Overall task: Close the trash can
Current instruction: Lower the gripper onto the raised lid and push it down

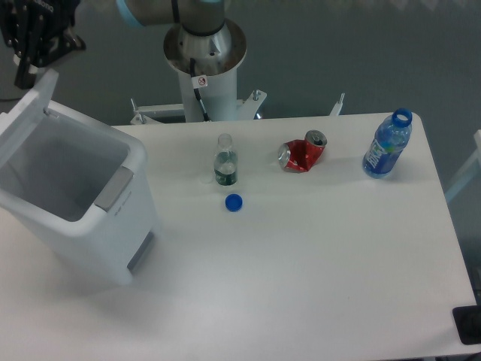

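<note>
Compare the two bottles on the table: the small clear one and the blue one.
The small clear bottle stands near the table's middle, behind a loose blue cap; the blue bottle stands by the right edge. The clear one is shorter, with see-through glassy walls and a dark green band low down; the blue one is taller, tinted blue throughout, with a blue neck ring. Both stand upright with no cap on.
</note>
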You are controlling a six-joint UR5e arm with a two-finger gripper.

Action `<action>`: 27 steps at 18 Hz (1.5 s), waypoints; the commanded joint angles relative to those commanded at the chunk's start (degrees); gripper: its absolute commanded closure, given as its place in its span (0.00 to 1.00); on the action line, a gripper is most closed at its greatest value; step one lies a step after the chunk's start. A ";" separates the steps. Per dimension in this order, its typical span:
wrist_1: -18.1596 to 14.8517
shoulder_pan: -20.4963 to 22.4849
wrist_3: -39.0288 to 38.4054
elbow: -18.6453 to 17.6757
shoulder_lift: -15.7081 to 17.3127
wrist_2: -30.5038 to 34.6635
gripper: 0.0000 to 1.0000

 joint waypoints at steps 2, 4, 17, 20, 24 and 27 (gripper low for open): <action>0.00 0.00 0.00 0.00 -0.44 0.09 1.00; 0.00 0.00 0.00 0.00 -0.79 0.09 1.00; 0.44 0.97 0.00 0.00 -3.25 2.46 1.00; 0.44 1.49 0.00 -0.09 -4.04 2.55 1.00; 0.79 1.58 0.00 -0.09 -5.10 2.64 1.00; 0.88 1.58 0.00 -0.26 -5.80 2.64 1.00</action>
